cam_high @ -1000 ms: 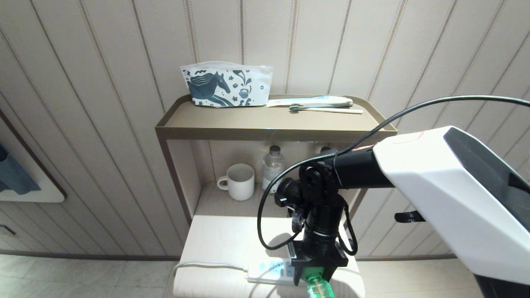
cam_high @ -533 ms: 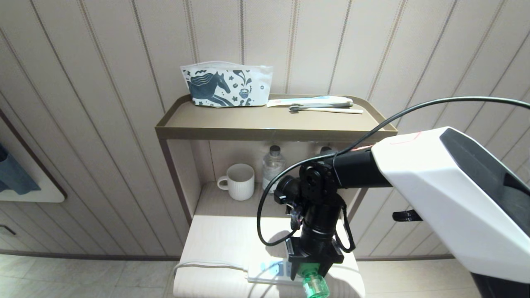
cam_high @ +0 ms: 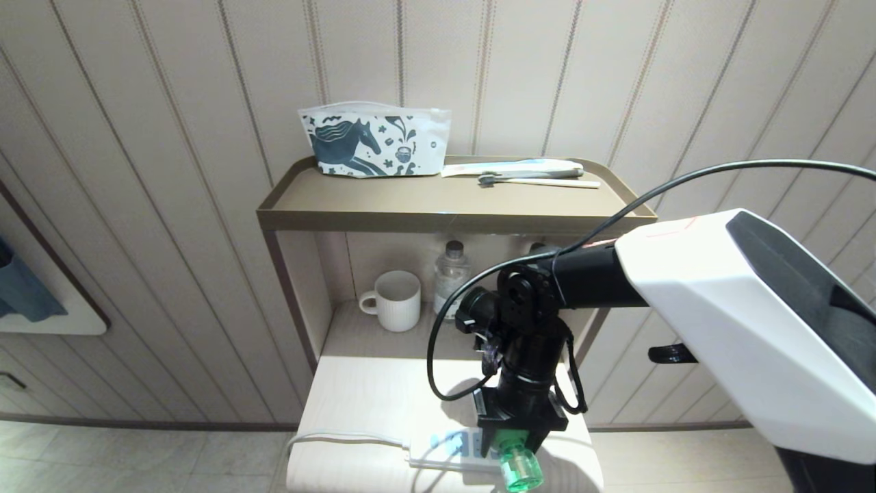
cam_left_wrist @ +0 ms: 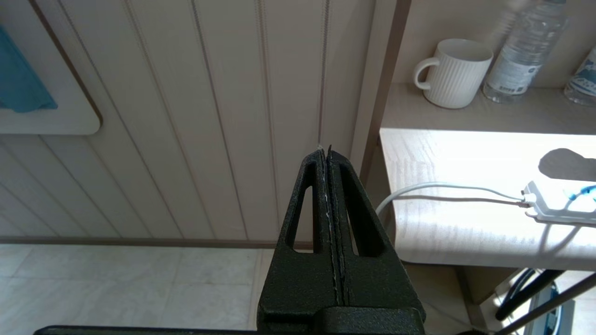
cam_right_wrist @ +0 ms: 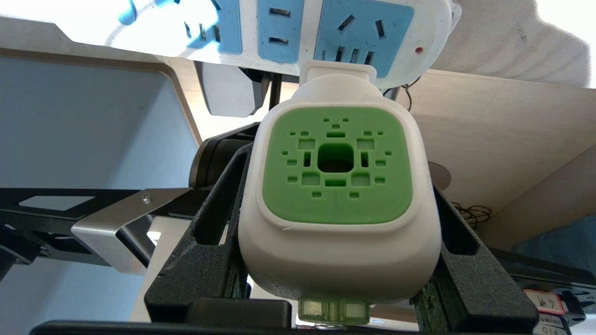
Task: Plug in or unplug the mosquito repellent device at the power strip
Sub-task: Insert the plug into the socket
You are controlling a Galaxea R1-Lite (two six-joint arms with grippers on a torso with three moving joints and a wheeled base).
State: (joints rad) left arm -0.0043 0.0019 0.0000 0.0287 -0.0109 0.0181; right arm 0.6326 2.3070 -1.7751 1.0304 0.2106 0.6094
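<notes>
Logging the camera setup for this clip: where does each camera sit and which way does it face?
Head view: high on the robot, looking forward and down at the shelf unit; the right arm shows.
Left wrist view: behind the shut left gripper, facing wall, floor and mug.
Right wrist view: behind the right gripper, whose fingers clamp the mosquito repellent device.
All three share the power strip.
</notes>
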